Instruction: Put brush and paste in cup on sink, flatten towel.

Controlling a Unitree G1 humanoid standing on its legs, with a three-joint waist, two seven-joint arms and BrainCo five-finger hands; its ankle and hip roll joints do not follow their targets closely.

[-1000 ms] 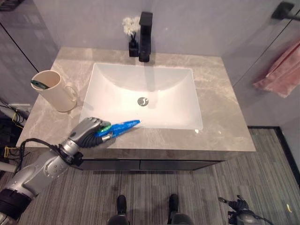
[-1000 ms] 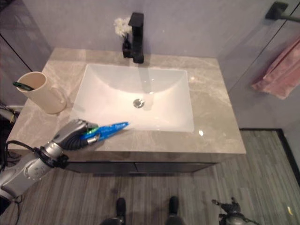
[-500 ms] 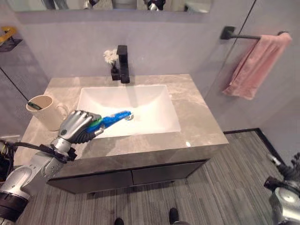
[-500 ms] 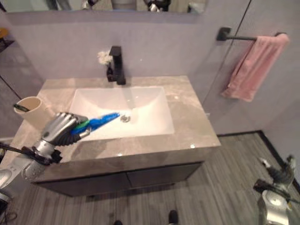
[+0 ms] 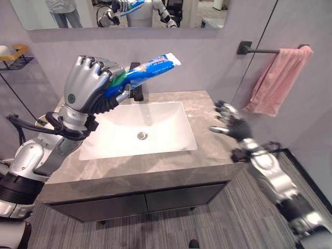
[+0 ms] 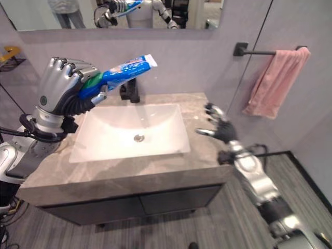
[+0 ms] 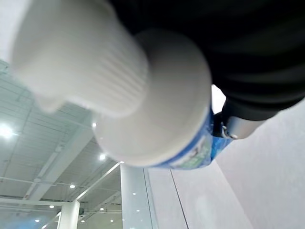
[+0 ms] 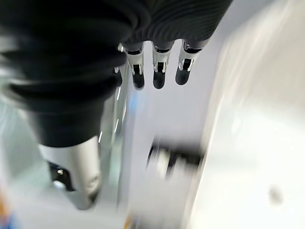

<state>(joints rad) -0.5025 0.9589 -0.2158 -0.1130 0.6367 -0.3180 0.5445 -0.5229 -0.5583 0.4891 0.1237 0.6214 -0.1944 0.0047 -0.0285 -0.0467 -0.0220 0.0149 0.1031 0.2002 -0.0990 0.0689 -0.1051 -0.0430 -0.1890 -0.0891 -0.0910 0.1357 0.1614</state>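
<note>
My left hand point(image 5: 88, 88) is raised high over the left side of the sink point(image 5: 155, 116), shut on a blue toothpaste tube point(image 5: 148, 68) that points up and to the right. In the left wrist view the tube's white cap point(image 7: 81, 62) is very close. My right hand point(image 5: 232, 124) hovers over the counter's right side, open, its fingers point(image 8: 157, 71) straight and holding nothing. A pink towel point(image 5: 274, 78) hangs bunched on a black wall bar point(image 5: 259, 50) at the right.
The grey stone counter point(image 5: 207, 150) surrounds the white basin, with a black faucet point(image 6: 132, 91) at its back. A mirror point(image 5: 155, 10) hangs above and shows a person standing behind. A small wall shelf point(image 5: 15, 54) is at far left.
The camera has tilted up. My left hand has lifted the toothpaste tube from counter height to high above the sink. My right hand has come up over the counter's right side.
</note>
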